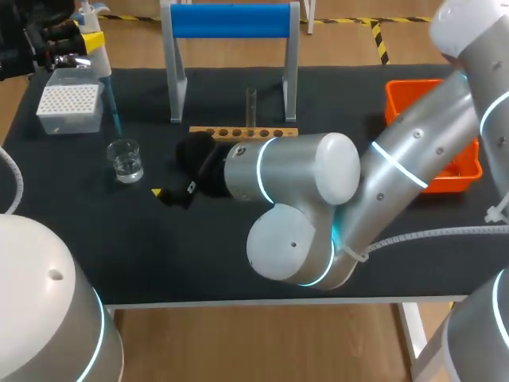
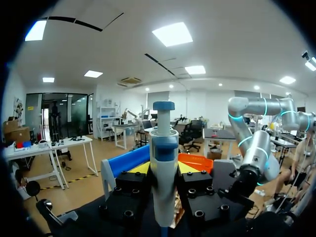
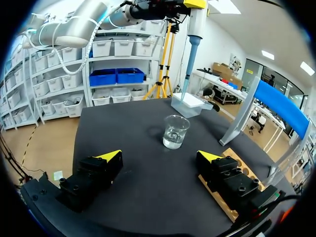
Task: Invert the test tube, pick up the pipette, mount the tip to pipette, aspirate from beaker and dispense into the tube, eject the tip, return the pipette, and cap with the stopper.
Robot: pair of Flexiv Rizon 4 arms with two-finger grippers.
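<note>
Tabletop (image 1: 159, 255): black.
Tip box (image 1: 70, 107): far left.
Left end effector (image 2: 164, 173): clamped on pipette (image 2: 164, 143), axis upright, tip down beside box.
Right end effector (image 3: 160, 157): fingers apart, low.
Beaker (image 1: 126, 159): just robot-side of pipette's tip.

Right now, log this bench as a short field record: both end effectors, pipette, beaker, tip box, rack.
left end effector: shut on the pipette, raised by the tip box
right end effector: open, low over the table, beaker ahead
pipette: upright, slim end pointing down
beaker: upright, clear liquid inside
tip box: far left corner of the table
wooden rack: beside the right end effector
</note>
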